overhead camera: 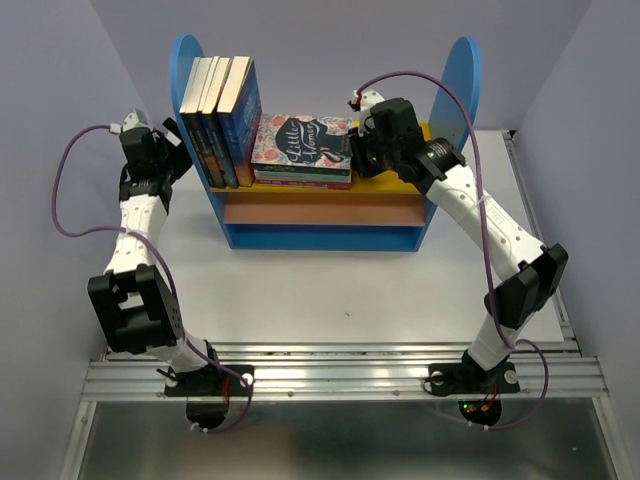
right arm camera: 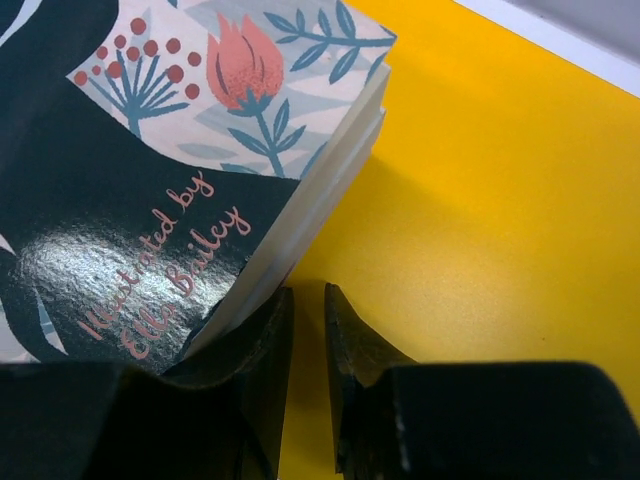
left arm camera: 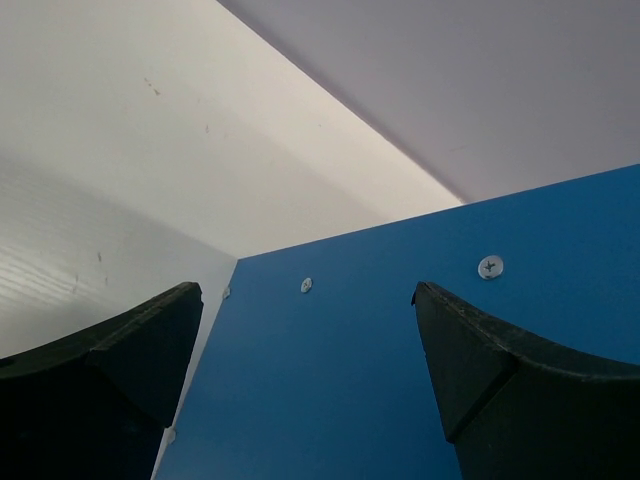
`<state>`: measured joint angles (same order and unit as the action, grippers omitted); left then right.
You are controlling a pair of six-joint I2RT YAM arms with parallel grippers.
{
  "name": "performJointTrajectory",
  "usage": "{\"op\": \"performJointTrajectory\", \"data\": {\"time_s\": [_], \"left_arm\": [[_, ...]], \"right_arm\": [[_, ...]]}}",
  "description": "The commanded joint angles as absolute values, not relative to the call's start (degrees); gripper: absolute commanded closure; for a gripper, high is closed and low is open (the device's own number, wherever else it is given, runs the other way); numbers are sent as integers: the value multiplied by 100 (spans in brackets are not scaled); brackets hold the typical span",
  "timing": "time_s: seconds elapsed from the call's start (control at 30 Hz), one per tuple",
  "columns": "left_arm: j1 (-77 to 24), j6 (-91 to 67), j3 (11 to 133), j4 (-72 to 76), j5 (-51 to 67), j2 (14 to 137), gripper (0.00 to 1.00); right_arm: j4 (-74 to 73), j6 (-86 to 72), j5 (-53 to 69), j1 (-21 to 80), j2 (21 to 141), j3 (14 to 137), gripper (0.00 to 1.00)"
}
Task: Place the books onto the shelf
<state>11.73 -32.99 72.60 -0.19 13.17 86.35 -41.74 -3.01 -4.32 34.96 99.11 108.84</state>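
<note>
White surface (overhead camera: 330, 290) holds the shelf (overhead camera: 320, 215) | four books (overhead camera: 222, 120) stand on its yellow board | left hand (overhead camera: 172, 150) wide, beside blue panel | right hand (right arm camera: 308, 330) narrow, holding nothing, beside floral book (overhead camera: 303, 150)

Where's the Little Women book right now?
In the top view, the Little Women book lies flat atop a stack on the shelf's yellow board, between the upright books and the right gripper.

Overhead view of whole shelf (overhead camera: 325, 215); wrist views tight on its panel and yellow board.
</note>
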Motion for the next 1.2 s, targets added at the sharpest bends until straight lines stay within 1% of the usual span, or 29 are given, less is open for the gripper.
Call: {"op": "performJointTrajectory", "data": {"time_s": [0.0, 0.1, 0.3, 0.47, 0.6, 0.77, 0.83, 0.9, 0.93, 0.97, 1.03, 1.07, 1.1, 1.13, 1.17], "left_arm": [[1195, -3164, 7181, 343, 1757, 8727, 1], [1187, -3164, 7032, 457, 1924, 8754, 1], [871, -3076, 6908, 712, 2171, 8719, 2], [782, -2989, 6838, 721, 2083, 8605, 2], [773, -2953, 6838, 659, 1943, 8517, 2], [773, -2936, 6917, 580, 1872, 8429, 2], [773, -2935, 6978, 396, 1776, 8429, 2], [773, -2953, 7136, 63, 1155, 8368, 1], [782, -2953, 7206, -86, 1151, 8367, 1], [782, -3049, 7277, -314, 699, 8298, 1], [782, -3146, 7531, -842, 257, 8174, 1], [782, -3251, 7637, -974, -241, 7991, 1], [782, -3287, 7681, -1228, -455, 7876, 1], [791, -3339, 7725, -1378, -875, 7631, 1], [791, -3401, 7769, -1545, -1035, 7507, 1]], "right_arm": [[-3639, -88, 649, 3524, 10028, 10855, 76], [-3621, -114, 1133, 3524, 10116, 10942, 76], [-3647, -149, 993, 3524, 10371, 11162, 77], [-3543, -167, 1379, 3524, 10503, 11259, 78], [-3568, -211, 1188, 3524, 10494, 11276, 79], [-3437, -176, 933, 3524, 10196, 10960, 79], [-3437, -290, 547, 3524, 10125, 10925, 79], [-3410, -430, 10, 3524, 9985, 10872, 77], [-3367, -483, -313, 3524, 9984, 10837, 77], [-3340, -570, -560, 3524, 9889, 10785, 75], [-3340, -808, -1403, 3524, 9809, 10688, 72], [-3349, -904, -1676, 3524, 9687, 10609, 71], [-3357, -1036, -2157, 3524, 9607, 10565, 71], [-3349, -1081, -2362, 3524, 9511, 10512, 71], [-3357, -1116, -2503, 3524, 9414, 10468, 70]]}}
